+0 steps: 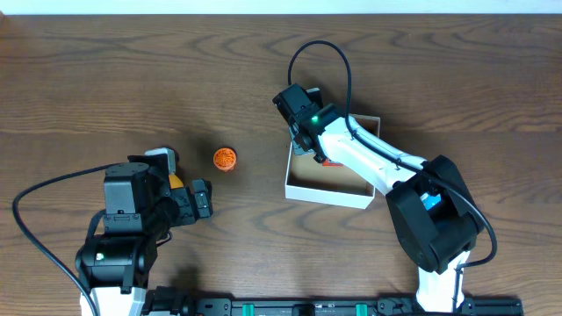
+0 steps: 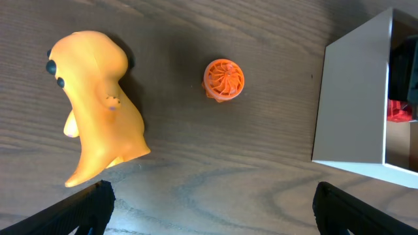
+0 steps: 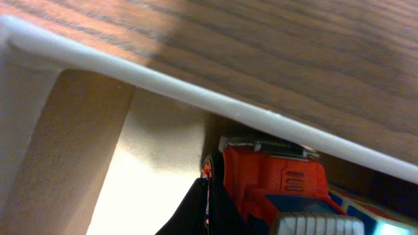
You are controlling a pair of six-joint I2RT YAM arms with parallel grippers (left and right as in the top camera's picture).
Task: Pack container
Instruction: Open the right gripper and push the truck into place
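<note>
Left jaws: spread wide, the dark fingertips (image 2: 88, 207) sitting at the two lower corners of the left wrist view with only bare wood between them; they hold nothing.
Left gripper (image 2: 212, 212): well above the table (image 1: 105, 79), well apart from the container (image 1: 328, 195), out past the wall that faces the two loose toys.
Right jaws: cannot tell how far open; the right wrist view shows only a dark shape at its lower edge against a red toy (image 3: 271, 176), and it is unclear whether that toy is gripped.
Right gripper (image 1: 309, 147): down at the container's corner nearest the top left of the overhead view, at or just inside the walls.
Container: square and shallow, with white walls and a tan inside bottom; it sits flat on the table, and the right forearm (image 1: 369, 158) crosses over it diagonally.
Red toy: inside the container, close against the wall at that same corner; orange-red with grey and blue parts.
Orange ball (image 2: 224, 79): small and ridged, on the table outside the container, between it and the left gripper, touching neither.
Yellow toy (image 2: 98, 111): rounded, with dark eyes, farther from the container than the ball; it lies below one fingertip but not between the jaws.
</note>
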